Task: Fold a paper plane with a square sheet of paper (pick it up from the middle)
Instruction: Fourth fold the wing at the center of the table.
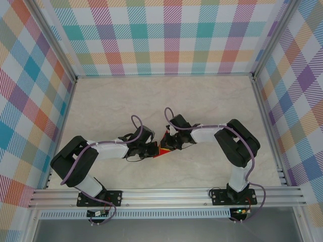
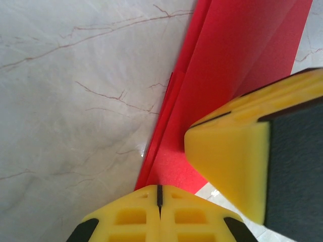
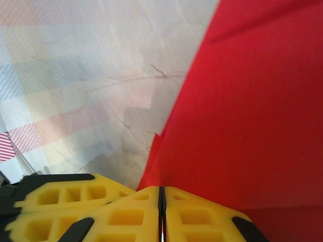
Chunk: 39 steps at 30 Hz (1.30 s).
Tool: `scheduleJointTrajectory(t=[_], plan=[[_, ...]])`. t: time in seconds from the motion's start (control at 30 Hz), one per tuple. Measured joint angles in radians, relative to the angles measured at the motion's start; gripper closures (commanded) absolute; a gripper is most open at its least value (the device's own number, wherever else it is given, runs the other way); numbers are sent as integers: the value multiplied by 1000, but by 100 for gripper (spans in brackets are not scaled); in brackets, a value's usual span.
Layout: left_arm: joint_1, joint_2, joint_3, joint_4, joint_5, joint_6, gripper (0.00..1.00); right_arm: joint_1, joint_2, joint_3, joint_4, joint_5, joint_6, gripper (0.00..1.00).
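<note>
Paper (image 2: 227,60), red sliver overhead, layered folds up close, pinched in left end effector (image 2: 159,189) and right end effector (image 3: 160,189)

One red paper (image 2: 227,65); two hands: left hand (image 2: 159,195), right hand (image 3: 161,195).

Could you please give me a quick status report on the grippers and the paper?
Left gripper shut on red paper. Right gripper shut on it too. Paper partly folded, layered. Nothing seen in the way.
</note>
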Motion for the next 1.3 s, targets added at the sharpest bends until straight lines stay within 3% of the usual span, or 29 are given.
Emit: scheduleJointTrajectory(t=[0.5,1.03,1.3], plan=[[0,-2,0,-5,-2,0,100,-18,12,12,-21,10,-17,90],[0,-11,-19,14,-6,-3,100,-299,18,12,1,6,-78,90],[0,-11,-11,0,-5,-2,100,-362,-62,13,-63,156,-132,89]])
